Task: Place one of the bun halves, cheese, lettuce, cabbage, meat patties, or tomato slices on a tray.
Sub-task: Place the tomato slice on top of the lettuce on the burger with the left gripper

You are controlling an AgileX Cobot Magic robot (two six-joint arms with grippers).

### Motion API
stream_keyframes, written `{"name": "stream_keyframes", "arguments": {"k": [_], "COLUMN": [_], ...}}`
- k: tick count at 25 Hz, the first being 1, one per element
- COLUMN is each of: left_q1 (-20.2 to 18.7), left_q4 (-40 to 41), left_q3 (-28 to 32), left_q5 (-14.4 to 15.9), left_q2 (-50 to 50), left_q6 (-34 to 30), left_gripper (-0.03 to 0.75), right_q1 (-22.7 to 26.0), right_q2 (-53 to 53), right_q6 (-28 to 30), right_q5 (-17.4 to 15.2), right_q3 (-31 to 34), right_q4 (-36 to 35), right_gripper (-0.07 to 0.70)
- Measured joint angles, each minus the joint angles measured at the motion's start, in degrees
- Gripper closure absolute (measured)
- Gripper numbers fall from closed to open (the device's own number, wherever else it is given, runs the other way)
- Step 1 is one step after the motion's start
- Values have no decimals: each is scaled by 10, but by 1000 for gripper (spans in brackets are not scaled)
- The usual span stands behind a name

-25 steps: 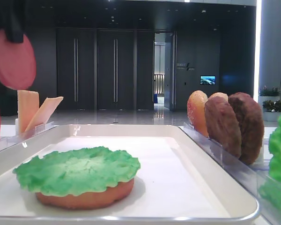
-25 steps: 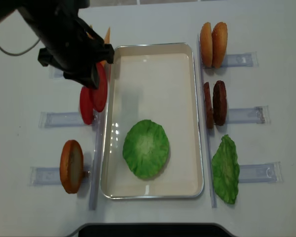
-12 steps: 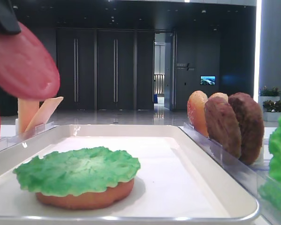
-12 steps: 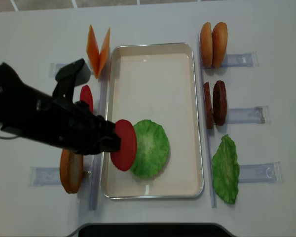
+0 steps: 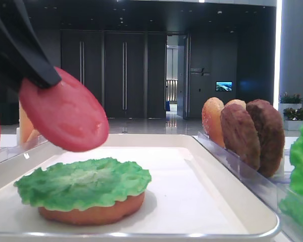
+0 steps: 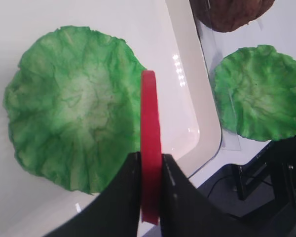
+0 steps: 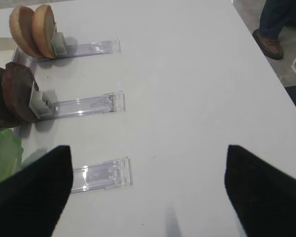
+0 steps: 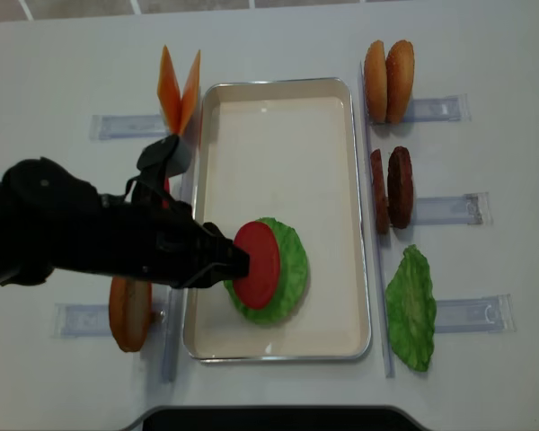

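Observation:
My left gripper (image 8: 236, 263) is shut on a red tomato slice (image 8: 258, 263), pinching its edge (image 6: 149, 163). The slice (image 5: 65, 113) hangs tilted just above the green lettuce (image 5: 83, 184), apart from it. That lettuce (image 8: 292, 260) lies on a bun half (image 5: 91, 216) in the near part of the off-white tray (image 8: 278, 117). From the left wrist the lettuce (image 6: 74, 108) spreads out behind the slice. My right gripper (image 7: 148, 192) is open over bare table, with nothing between its fingers.
Right of the tray stand two bun halves (image 8: 388, 81), two meat patties (image 8: 391, 187) and a second lettuce leaf (image 8: 411, 308) in clear racks. On the left are cheese slices (image 8: 180, 88) and a bun half (image 8: 130, 301).
My left arm has carried the tomato slice from the left rack rightward and down over the tray rim, and the slice now hangs over the lettuce. The right gripper shows only now.

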State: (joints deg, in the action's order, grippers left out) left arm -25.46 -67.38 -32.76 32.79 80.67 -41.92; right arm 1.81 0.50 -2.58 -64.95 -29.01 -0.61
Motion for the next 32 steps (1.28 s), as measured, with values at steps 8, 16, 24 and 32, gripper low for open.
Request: {"name": "stream_keyframes", "arguments": {"k": [8,16,24,32], "left_q1": [0,0,0,0], "left_q4": [-149,-198,-194,-178], "left_q3": [0,0,0,0], "left_q5": [11,32,31,14], "left_q2": [76,109,109,109], "left_q6": [-160,-217,-217,-217], "left_gripper": [650,650,650,650], "right_q1": [0,0,0,0], "right_q2": [0,0,0,0], "right_q6": [0,0,0,0], "right_q5": [0,0,0,0], "right_q3": [0,0,0,0], "right_q4": [0,0,0,0], "right_gripper": [39,39,39,39]}}
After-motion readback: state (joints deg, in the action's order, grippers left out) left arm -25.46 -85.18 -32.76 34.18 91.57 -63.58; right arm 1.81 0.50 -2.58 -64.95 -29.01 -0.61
